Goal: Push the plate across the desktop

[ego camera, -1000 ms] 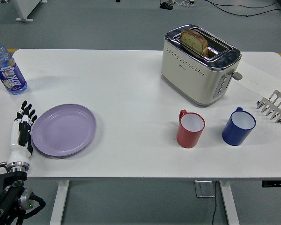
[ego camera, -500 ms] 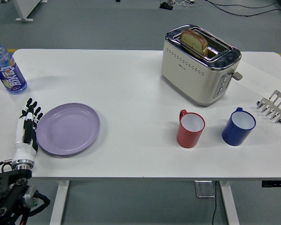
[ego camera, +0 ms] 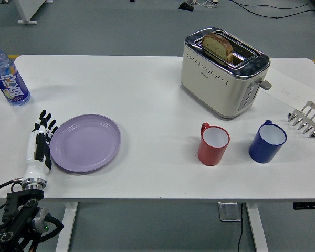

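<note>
The left hand point(ego camera: 39, 144) lies edge-on against the left rim of the purple plate point(ego camera: 85, 143), fingers spread apart, gripping nothing, with the plate near the table's point(ego camera: 147, 100) left end, a little back from the near edge. The push should go best with the flat hand kept low against the rim, driving level to the right so the plate slides without swinging. Bare tabletop lies to the right up to the red mug point(ego camera: 213, 144); the near edge is close, and the water bottle point(ego camera: 8, 75) stands clear, far-left.
</note>
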Controlling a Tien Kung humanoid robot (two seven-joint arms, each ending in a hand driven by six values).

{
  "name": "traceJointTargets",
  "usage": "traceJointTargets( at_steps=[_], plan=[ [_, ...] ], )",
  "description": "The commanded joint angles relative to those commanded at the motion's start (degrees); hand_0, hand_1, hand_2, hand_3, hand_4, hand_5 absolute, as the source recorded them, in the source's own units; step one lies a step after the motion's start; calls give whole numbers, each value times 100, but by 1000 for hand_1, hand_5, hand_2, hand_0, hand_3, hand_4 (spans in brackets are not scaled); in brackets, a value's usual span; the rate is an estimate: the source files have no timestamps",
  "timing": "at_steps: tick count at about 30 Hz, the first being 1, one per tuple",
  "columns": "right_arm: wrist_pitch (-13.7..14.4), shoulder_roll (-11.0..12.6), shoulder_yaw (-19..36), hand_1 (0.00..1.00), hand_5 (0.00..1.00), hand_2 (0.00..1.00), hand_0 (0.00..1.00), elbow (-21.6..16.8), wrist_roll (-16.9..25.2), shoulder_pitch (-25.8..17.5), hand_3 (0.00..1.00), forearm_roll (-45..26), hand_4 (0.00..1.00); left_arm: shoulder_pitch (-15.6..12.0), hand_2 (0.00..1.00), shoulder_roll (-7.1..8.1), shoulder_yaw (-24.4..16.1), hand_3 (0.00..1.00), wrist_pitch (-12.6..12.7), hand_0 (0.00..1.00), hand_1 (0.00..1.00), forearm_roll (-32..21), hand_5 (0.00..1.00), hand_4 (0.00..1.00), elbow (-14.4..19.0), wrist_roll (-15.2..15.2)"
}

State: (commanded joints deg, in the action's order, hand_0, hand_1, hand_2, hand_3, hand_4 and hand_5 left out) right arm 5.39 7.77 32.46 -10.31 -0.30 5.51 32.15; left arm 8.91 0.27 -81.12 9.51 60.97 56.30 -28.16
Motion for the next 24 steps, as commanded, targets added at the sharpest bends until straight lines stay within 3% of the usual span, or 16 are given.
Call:
traceJointTargets(
  at_steps=[24],
  plan=[
    [-1, 15, 30, 645, 281, 720, 656, 0, 9, 24, 680, 48, 281, 104, 993, -27, 621, 998, 133, 887, 941, -220, 998, 504, 103, -56]
  ],
)
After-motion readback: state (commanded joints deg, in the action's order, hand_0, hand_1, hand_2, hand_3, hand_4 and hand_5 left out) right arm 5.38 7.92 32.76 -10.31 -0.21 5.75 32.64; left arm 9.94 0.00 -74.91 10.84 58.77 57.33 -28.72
